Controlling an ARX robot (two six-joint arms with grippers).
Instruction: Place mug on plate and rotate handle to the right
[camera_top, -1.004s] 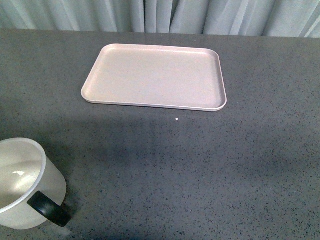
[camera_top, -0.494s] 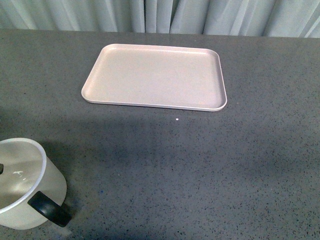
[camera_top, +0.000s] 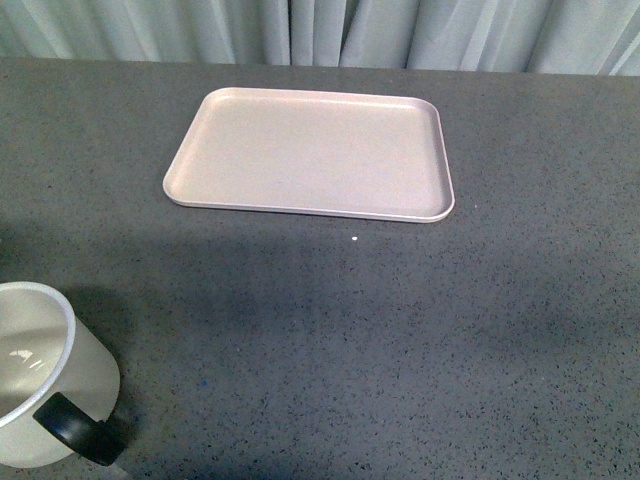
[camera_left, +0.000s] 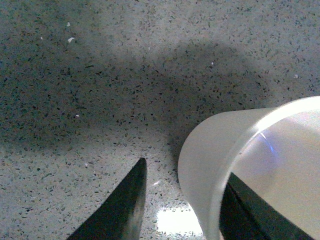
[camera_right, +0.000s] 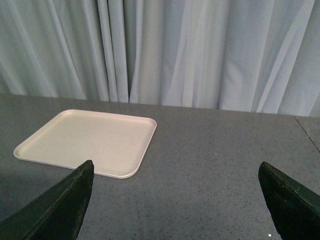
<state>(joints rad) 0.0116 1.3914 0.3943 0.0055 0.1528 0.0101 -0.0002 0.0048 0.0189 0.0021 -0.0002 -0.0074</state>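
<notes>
The mug (camera_top: 40, 372) stands upright at the near left of the grey table (camera_top: 400, 330), its handle (camera_top: 72, 430) pointing toward the near right. The plate (camera_top: 310, 150) lies well apart, farther off by the curtain (camera_top: 330, 30). The left gripper (camera_left: 187, 172) is the nearer one. Its fingers are spread astride the mug's wall, a gap showing outside. The right gripper (camera_right: 176, 165) hangs wide open and empty.

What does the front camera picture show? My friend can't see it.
A white mug with a black handle sits at the near left of a grey table. An empty pink plate lies farther back, near curtains.
</notes>
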